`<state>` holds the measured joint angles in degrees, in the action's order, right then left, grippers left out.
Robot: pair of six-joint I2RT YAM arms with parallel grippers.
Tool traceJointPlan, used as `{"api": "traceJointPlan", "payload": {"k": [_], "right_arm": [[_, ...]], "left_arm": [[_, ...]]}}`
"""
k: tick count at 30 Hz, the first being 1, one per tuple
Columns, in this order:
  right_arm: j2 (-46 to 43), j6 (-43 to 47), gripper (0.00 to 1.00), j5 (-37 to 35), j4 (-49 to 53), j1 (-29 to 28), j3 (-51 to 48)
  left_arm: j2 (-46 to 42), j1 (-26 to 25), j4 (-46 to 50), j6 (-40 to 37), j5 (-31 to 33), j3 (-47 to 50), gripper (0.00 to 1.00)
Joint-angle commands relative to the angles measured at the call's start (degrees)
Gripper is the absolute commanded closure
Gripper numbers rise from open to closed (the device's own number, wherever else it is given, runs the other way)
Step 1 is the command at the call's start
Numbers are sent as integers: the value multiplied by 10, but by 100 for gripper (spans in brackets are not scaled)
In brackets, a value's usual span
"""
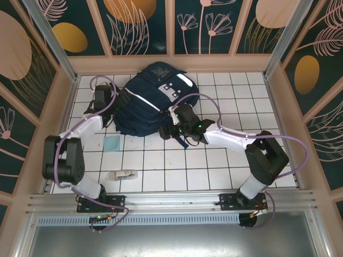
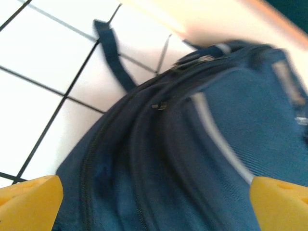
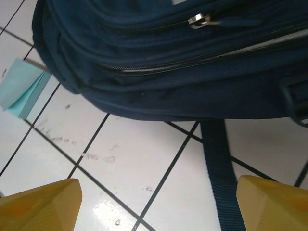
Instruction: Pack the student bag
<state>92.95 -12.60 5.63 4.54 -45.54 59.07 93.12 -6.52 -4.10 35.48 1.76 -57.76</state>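
Observation:
The student bag (image 1: 150,99) is a navy backpack with white stripes, lying flat on the white tiles at the back middle. My left gripper (image 1: 119,99) is at its left side. In the left wrist view the bag (image 2: 202,144) lies close under the left gripper (image 2: 156,207), which stands open, with its yellow fingertips (image 2: 29,202) set wide; a zipper pull (image 2: 160,105) shows. My right gripper (image 1: 170,131) hovers open by the bag's near edge. In the right wrist view the right gripper (image 3: 156,207) has bare tile between its tips, and a bag strap (image 3: 221,178) runs just inside the right tip.
A pale teal notepad (image 1: 112,143) lies on the tiles by the bag's near-left corner, just clear of it (image 3: 19,91). A clear packet (image 1: 122,175) lies nearer the left arm's base. Wooden walls (image 1: 171,63) enclose the tiled floor.

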Motion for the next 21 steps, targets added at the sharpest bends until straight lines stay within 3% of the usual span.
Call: {"api": "traceJointPlan", "payload": {"k": [1,6,9,17,21], "right_arm": [[-21,-23,15,-28,-21,3,-12],[-40,-25,15,-34,-22,17,-21],[-59,-32,15,-27,-18,40,-21],[-114,-53,15,-29,-5,104,-15],[-129,-69,15,-48,-4,123,-19]], "left_arm": [[48,-1,-33,1,-11,-26,2],[70,-6,-115,36,-157,17,16],[41,-34,-143,59,-186,67,18],[-9,-201,-210,177,-208,118,19],[-16,-294,-212,210,-210,94,19]]}}
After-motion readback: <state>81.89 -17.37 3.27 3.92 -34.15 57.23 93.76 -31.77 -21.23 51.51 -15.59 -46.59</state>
